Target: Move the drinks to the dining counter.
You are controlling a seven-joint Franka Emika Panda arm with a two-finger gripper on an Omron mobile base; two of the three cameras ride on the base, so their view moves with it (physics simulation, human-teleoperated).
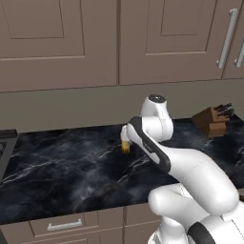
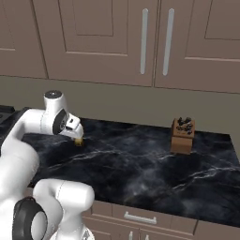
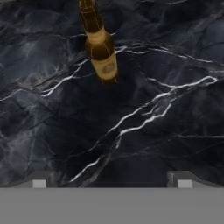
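Amber beer bottle (image 3: 99, 46) upright on the black marble worktop (image 3: 144, 127), ahead of the gripper (image 3: 112, 183), whose jaws stand fully apart and empty; best to centre on the bottle's body, descend below the neck, then close squarely to avoid tipping.

The black white-veined marble tabletop (image 3: 144, 113) looks polished and smooth. The slim amber glass beer bottle (image 3: 100, 48) is glossy, with a pale matt paper-like label. The brown wooden knife block (image 2: 182, 138) looks matt; the brown panelled cabinets (image 2: 93, 37) carry satin metal handles (image 2: 144, 41).
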